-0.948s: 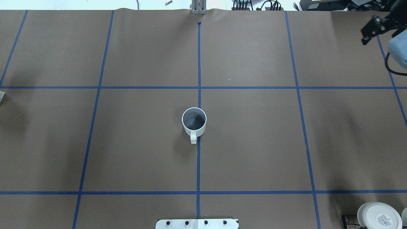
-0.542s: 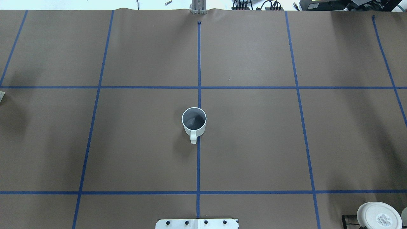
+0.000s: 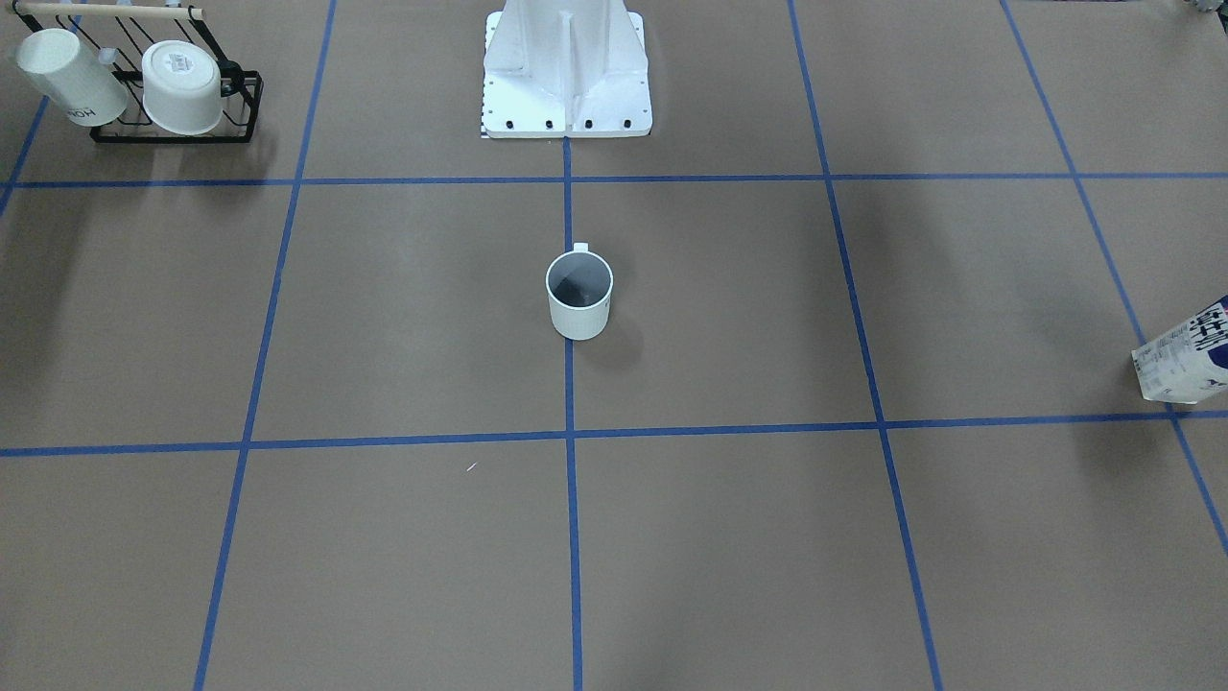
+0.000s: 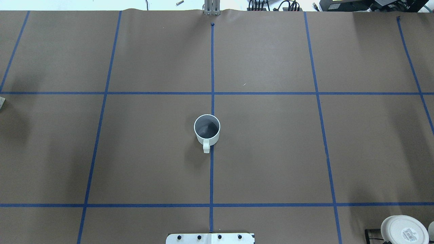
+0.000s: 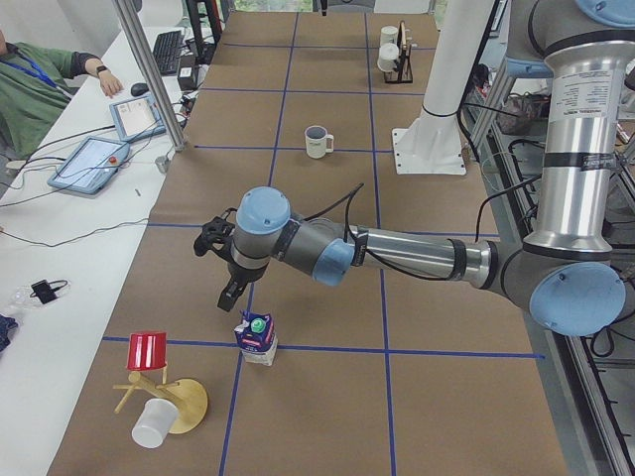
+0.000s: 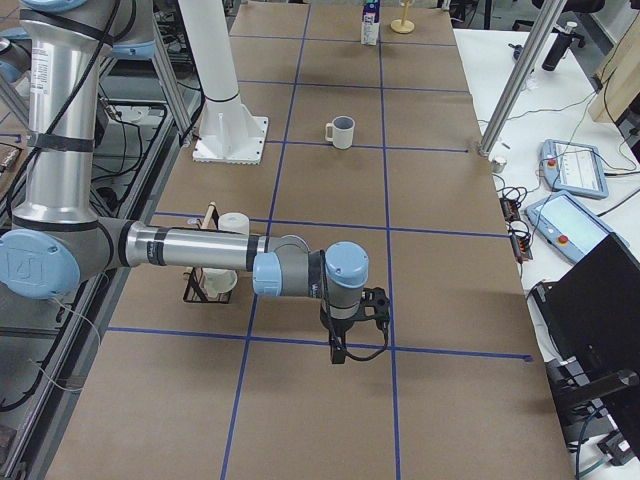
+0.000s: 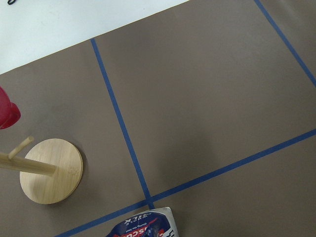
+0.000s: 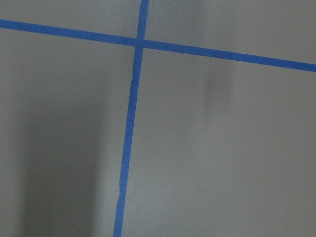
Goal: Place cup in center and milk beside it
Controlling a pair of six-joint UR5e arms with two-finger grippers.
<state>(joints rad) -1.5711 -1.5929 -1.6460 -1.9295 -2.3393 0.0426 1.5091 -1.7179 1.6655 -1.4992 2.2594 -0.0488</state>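
Note:
The white cup (image 4: 207, 130) with a dark grey inside stands upright on the central blue tape line (image 4: 211, 176), handle toward the robot; it also shows in the front view (image 3: 579, 293). The milk carton (image 5: 258, 337) stands far out on the robot's left, at the front view's right edge (image 3: 1185, 360), and its top edge shows in the left wrist view (image 7: 145, 227). My left gripper (image 5: 226, 297) hangs just above and beside the carton, apart from it. My right gripper (image 6: 345, 350) hovers over bare table far on the right. Both are open.
A black rack (image 3: 153, 86) with two white cups stands near the base on the robot's right. A wooden mug tree (image 5: 149, 372) with a red cup and a white cup (image 5: 149, 426) stands beyond the carton. The white robot base (image 3: 566, 67) stands behind the cup.
The right arm, seen at the overhead view's top right corner 0.9 s ago, has left that view. The cup has not moved.

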